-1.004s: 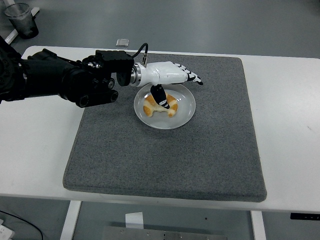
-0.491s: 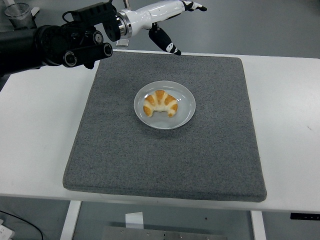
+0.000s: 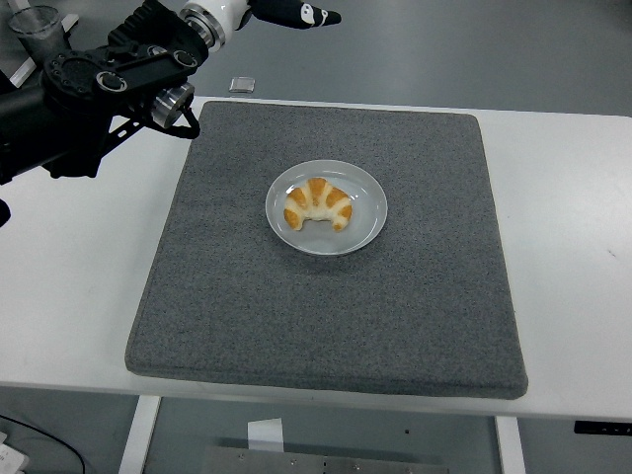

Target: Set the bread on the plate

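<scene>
**Bread on the plate, left arm raised to the far corner**

The grey mat (image 3: 326,257) covers most of the white worktop (image 3: 573,257), leaving bare strips at left, right and along the near edge. The whole near half of the mat lies open, as does the room around the plate on every side.

The bread (image 3: 317,204), a croissant-shaped roll, rests inside the plate (image 3: 367,222) near the mat's middle, its curve opening toward the near edge.

Half a second ago the left hand (image 3: 286,12) hung over the mat's far edge; now it sits higher, at the picture's top and mostly cut off, well apart from the plate. Its fingers grip nothing, though whether they are spread cannot be told. The black left arm (image 3: 89,89) crosses the far left corner.

The mat looks coarse and felt-like with squared corners; the plate is round, white and glossy; the bread is golden-brown with pale bands.
</scene>
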Robot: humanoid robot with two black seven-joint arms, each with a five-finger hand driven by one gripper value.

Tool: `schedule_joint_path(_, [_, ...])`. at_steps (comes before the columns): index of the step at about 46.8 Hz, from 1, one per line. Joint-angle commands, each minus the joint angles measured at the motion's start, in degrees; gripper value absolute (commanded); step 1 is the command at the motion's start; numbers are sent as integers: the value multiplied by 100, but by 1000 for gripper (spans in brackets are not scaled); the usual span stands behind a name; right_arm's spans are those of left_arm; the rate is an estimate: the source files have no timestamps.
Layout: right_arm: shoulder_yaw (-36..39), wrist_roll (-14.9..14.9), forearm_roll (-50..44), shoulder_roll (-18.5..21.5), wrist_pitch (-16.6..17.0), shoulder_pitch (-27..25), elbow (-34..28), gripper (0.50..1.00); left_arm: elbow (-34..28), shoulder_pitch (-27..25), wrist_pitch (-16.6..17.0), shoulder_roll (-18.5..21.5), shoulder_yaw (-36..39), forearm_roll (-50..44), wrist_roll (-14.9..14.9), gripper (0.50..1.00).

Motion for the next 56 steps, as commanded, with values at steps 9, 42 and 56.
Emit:
schedule_joint_path(9, [0,0,0,0,0,-2,0,932,461,668,2,-56,-1415,-497,10,1000])
schedule_joint_path(42, [26,0,9,0,70,-19,35,932,1525,1916,-394,-908,-3198,-2633,54,1000])
schedule_joint_path(56, [26,-8,18,0,70,-28,35,932,1542,2172,-895,-1031,-4087,-2659,-34,1000])
